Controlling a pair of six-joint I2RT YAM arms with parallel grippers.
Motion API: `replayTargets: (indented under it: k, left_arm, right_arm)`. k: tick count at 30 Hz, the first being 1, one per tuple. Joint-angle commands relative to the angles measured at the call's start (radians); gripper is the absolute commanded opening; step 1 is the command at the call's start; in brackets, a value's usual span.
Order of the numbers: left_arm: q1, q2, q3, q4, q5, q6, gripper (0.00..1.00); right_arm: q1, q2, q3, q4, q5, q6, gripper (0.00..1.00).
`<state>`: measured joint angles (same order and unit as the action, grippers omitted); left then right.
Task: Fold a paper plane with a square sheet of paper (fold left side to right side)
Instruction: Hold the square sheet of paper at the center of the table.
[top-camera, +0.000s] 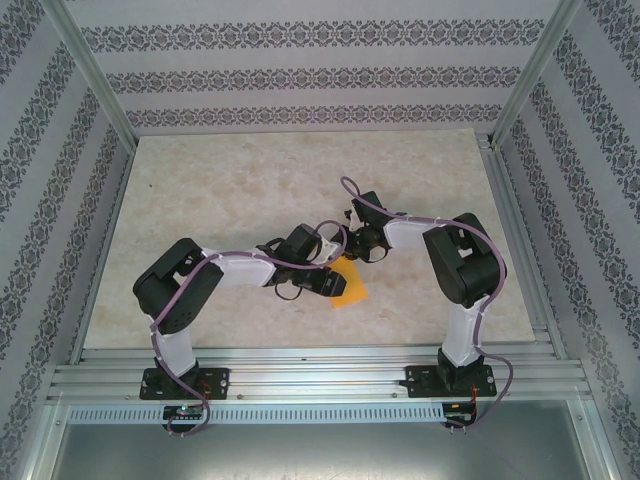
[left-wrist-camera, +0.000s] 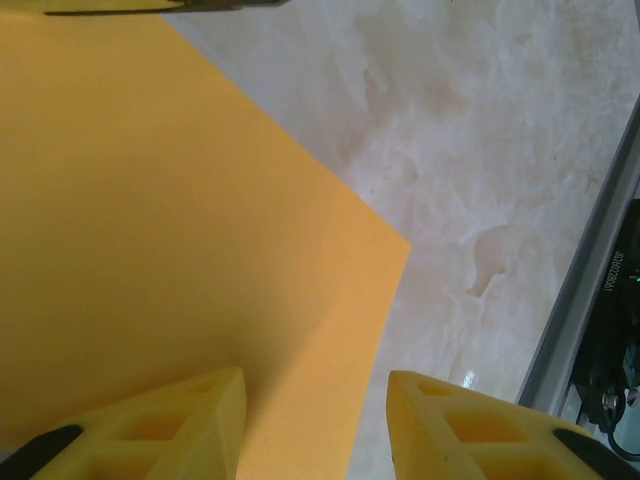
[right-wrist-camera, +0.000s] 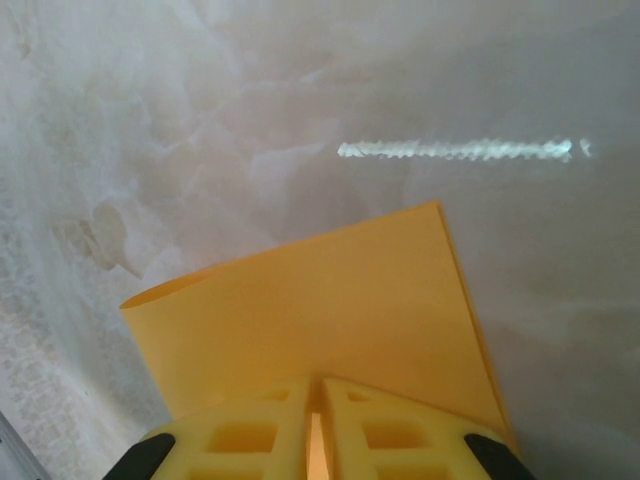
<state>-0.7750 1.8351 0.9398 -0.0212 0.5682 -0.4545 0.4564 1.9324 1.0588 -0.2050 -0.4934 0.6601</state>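
The square sheet of paper (top-camera: 352, 285) is orange-yellow and lies near the middle of the marble table, with both grippers on it. My right gripper (right-wrist-camera: 317, 382) is shut on the far edge of the sheet (right-wrist-camera: 320, 300). The paper lifts from there and curls over at its left side. My left gripper (left-wrist-camera: 313, 380) hovers over the sheet (left-wrist-camera: 180, 220) with its jaws apart. One finger is above the paper, the other above bare table, and the sheet's edge runs between them. From above, the left gripper (top-camera: 331, 281) is at the sheet's left and the right gripper (top-camera: 348, 257) at its far edge.
The aluminium rail (left-wrist-camera: 585, 300) of the table's near edge passes on the near side of the left gripper. Patterned walls and frame posts (top-camera: 95, 75) enclose the table (top-camera: 230, 190), which has free room to the left and at the back.
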Motion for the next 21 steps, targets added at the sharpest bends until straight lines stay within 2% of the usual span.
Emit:
replayTargets:
  k: [1, 7, 10, 14, 21]
  left_arm:
    - [-0.02, 0.027, 0.018, 0.01, -0.017, -0.001, 0.43]
    - [-0.033, 0.05, 0.008, -0.042, -0.046, 0.026, 0.43]
    - [-0.035, 0.053, -0.008, -0.035, -0.053, 0.02, 0.43]
    - [-0.036, 0.056, -0.021, -0.022, -0.06, 0.008, 0.42]
    - [-0.037, 0.053, -0.006, -0.016, -0.059, -0.01, 0.42]
  right_arm:
    - [0.007, 0.026, -0.002, -0.018, 0.069, -0.001, 0.14]
    - [-0.015, -0.094, -0.007, -0.022, 0.055, -0.006, 0.19]
    - [-0.042, -0.176, -0.02, -0.065, 0.065, -0.026, 0.25]
    - [-0.092, -0.29, -0.076, -0.135, 0.081, -0.063, 0.26]
    - [-0.122, -0.468, -0.232, -0.225, 0.024, -0.101, 0.14]
